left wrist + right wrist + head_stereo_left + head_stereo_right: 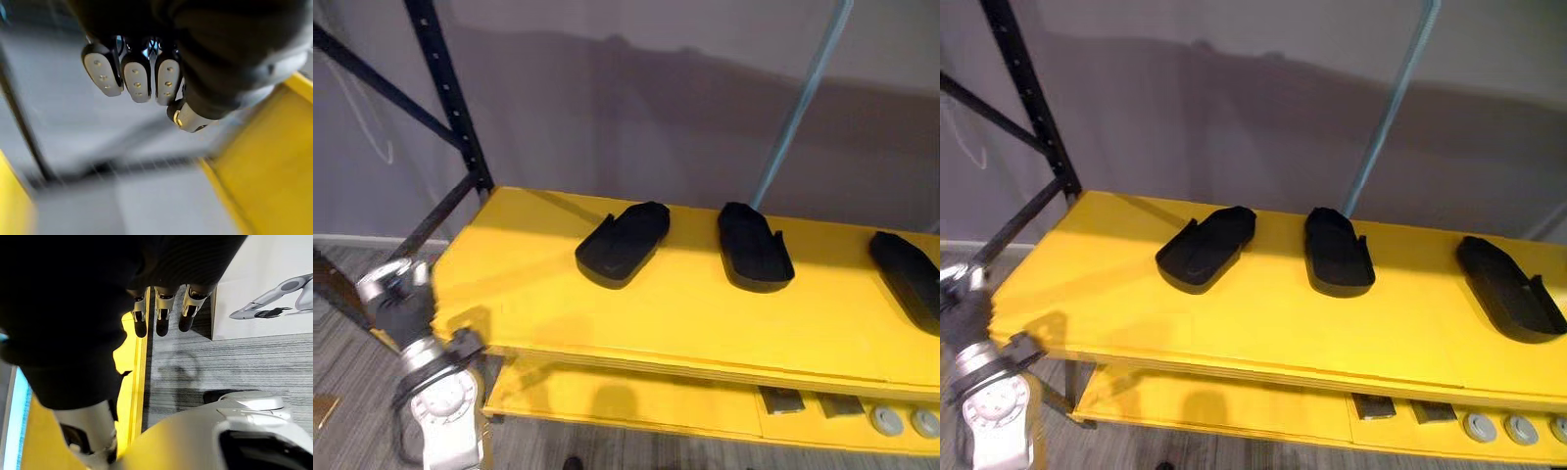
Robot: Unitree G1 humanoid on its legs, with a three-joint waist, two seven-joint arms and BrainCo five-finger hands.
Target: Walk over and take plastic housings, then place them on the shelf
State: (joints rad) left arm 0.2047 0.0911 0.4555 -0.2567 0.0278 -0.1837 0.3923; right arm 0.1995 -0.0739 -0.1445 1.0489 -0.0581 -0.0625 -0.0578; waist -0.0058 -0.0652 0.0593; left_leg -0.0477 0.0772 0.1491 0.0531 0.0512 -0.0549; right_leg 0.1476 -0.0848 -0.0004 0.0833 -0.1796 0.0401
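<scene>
Left hand [139,81] of the humanoid hangs with its fingers [102,73] curled in and the thumb tucked close, holding nothing; seen from the head, it sits at eight o'clock, just off the front corner of the shelf. Right hand [164,313] lets its fingers hang straight and slightly apart, empty, above grey ribbed carpet [254,362] beside a yellow edge.

Three black moulded plastic housings lie on the top board of the yellow two-tier shelf [607,323], and neither hand touches any of them. The left housing [624,245] rests near the middle of the board, its narrower end angled toward one o'clock. The middle housing [754,247] lies at three o'clock of it, near but apart. The right housing [1508,289] is well apart, again toward three o'clock.

On the yellow lower board [607,392], at five o'clock in the head view, sit two dark grey rectangular blocks [783,399] and, at three o'clock of them, pale grey round discs [888,421].

At eleven o'clock a black perforated steel upright [445,88] rises from the shelf's back corner. At one o'clock a pale blue-grey pole [798,108] leans behind the board, against a plain grey wall [636,98]
</scene>
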